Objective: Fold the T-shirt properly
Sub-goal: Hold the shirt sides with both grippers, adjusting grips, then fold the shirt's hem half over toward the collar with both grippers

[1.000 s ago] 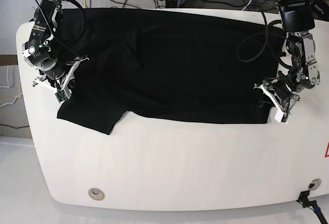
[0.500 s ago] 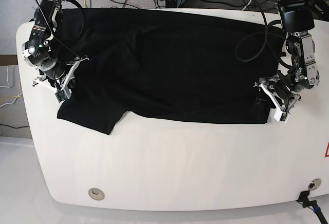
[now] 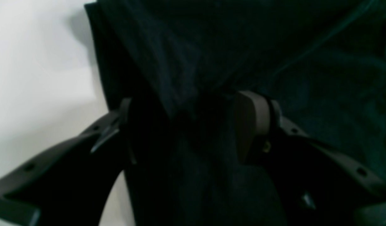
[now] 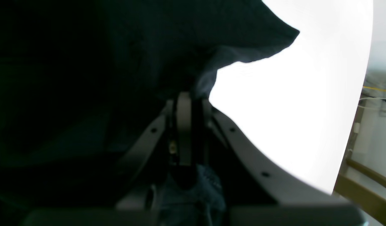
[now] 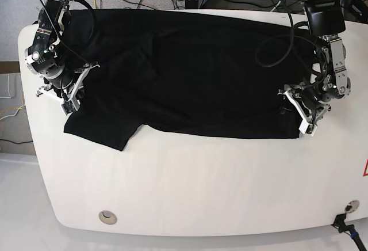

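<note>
Base view evenly lit, sharp; table (image 5: 190,176) glaring white; wrist views dim, soft-focused; T-shirt (image 5: 195,72) reading near featureless black; right wrist background blowing out.

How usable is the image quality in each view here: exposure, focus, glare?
Base view: evenly lit and sharp, though the plain black fabric T-shirt shows few folds. Left wrist view: dim, soft, shirt nearly featureless. Right wrist view: the glossy white table is blown out, the shirt is crushed to black.
</note>
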